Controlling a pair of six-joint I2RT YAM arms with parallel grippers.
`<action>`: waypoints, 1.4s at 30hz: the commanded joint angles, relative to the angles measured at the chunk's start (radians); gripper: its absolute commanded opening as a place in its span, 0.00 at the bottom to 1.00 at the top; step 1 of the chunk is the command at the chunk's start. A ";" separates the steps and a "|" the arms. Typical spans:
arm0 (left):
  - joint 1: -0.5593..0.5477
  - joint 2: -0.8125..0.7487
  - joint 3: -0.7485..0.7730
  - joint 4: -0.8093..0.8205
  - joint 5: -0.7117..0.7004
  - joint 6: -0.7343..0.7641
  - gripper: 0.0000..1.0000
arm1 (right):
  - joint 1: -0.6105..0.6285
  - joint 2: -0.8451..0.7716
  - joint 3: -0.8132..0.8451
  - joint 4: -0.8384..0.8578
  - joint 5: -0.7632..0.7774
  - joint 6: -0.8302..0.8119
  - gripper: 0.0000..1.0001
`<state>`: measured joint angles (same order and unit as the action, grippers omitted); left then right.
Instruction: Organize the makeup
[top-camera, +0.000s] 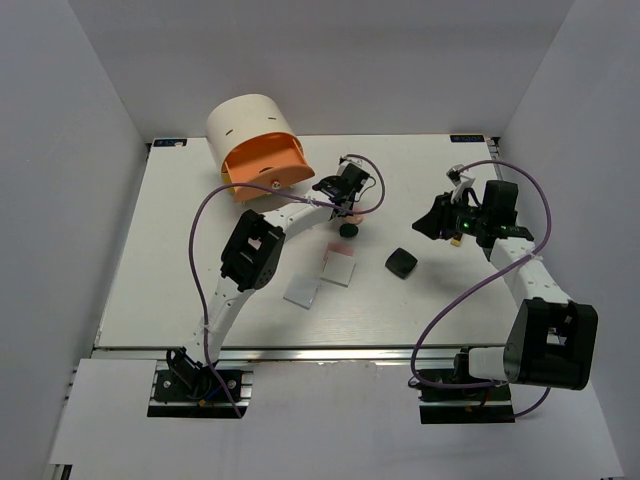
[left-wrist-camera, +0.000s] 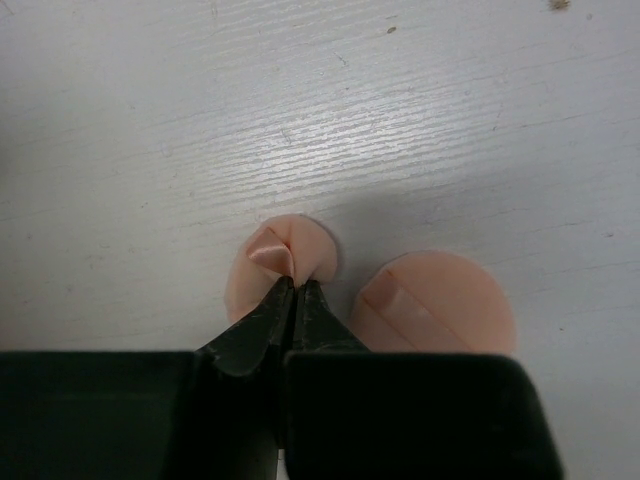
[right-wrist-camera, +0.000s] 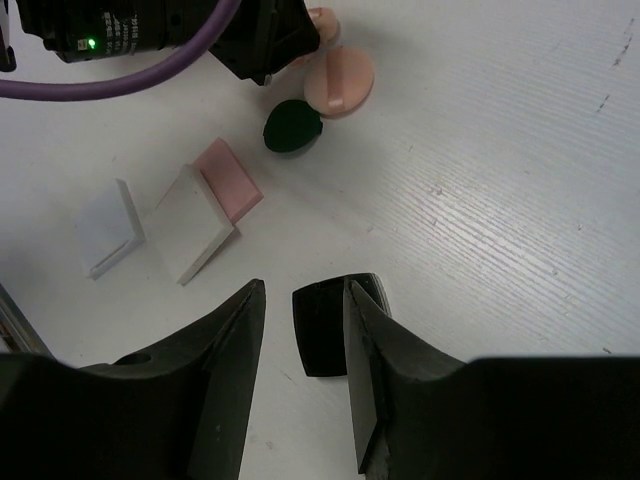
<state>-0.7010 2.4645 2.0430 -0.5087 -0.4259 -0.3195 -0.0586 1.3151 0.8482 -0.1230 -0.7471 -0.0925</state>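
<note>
My left gripper (left-wrist-camera: 295, 285) is shut, its tips pinching the raised fold of a coppery-pink disc (left-wrist-camera: 300, 245) that lies on the table. A second coppery-pink disc (left-wrist-camera: 435, 305) lies just to its right. In the top view this gripper (top-camera: 347, 207) is near the orange drawer, with a dark green disc (top-camera: 348, 230) just below it. My right gripper (right-wrist-camera: 300, 305) is open and hovers over the black rounded-square compact (right-wrist-camera: 320, 330), which shows between the fingers; from the top the gripper (top-camera: 428, 225) is up-right of the compact (top-camera: 401, 263). The black-gold stick shows just under my right gripper in the top view.
The cream cylinder (top-camera: 248, 125) with its orange drawer (top-camera: 265, 165) open stands at the back left. Two white squares (top-camera: 301, 290) (top-camera: 339, 271) and a pink square (top-camera: 340, 251) lie mid-table. The right wrist view shows the green disc (right-wrist-camera: 292, 127) and a pink disc (right-wrist-camera: 340, 80).
</note>
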 joint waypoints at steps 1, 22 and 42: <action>0.011 -0.021 0.005 -0.105 0.038 0.003 0.00 | -0.004 -0.019 0.055 -0.007 -0.023 -0.018 0.43; -0.046 -0.217 0.155 -0.005 0.099 0.000 0.00 | -0.006 -0.027 0.146 -0.056 -0.028 -0.029 0.43; 0.030 -0.736 -0.135 -0.076 -0.076 -0.026 0.00 | 0.000 -0.034 0.146 -0.075 -0.028 -0.046 0.43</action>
<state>-0.7292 1.8023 1.9511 -0.5056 -0.4328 -0.3225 -0.0589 1.2709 0.9482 -0.1864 -0.7605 -0.1234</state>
